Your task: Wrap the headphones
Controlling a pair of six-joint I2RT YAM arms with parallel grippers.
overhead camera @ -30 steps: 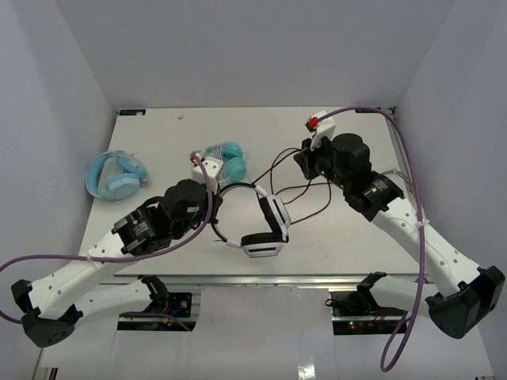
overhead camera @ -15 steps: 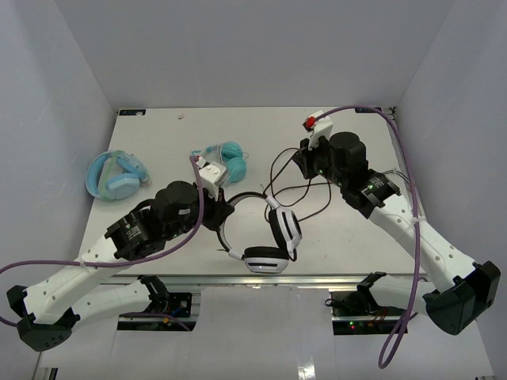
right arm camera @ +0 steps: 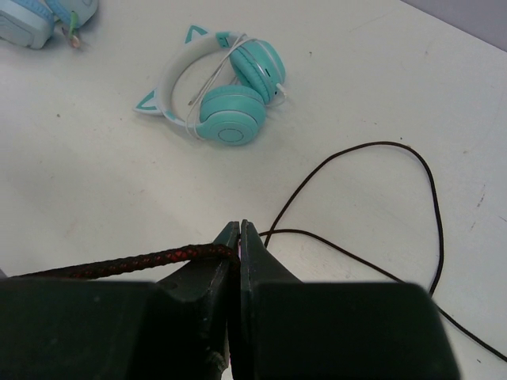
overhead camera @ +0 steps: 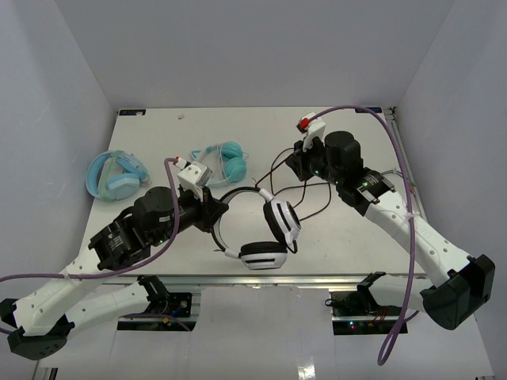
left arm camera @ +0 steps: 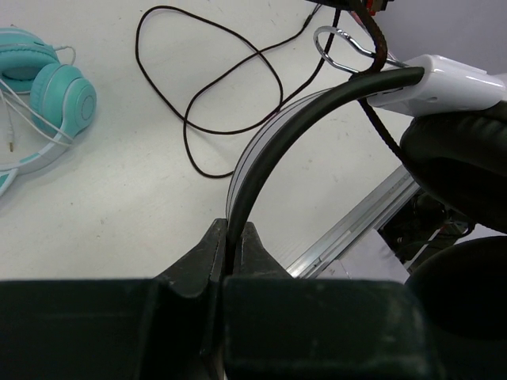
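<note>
Left gripper (left arm camera: 232,235) pinches the headphones (overhead camera: 283,222) by the headband (left arm camera: 269,150), right gripper (right arm camera: 239,233) pinches the cable (left arm camera: 280,85). I fear its slack loops at upper centre snagging an earcup (overhead camera: 261,255).

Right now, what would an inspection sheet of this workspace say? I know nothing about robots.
Surface: white table, matte, with metal rail along near edge.
Job's things: black-and-white headphones, held by the headband, earcups near the front edge.
Clutter: teal cat-ear headphones; light-blue headphones at far left.
Grippers: left gripper shut on the headband; right gripper shut on the thin black cable.
Cables: that cable lies in loose loops on the table; purple cables run along both arms.
Surroundings: plain white walls; electronics with wires below the table's front edge.
</note>
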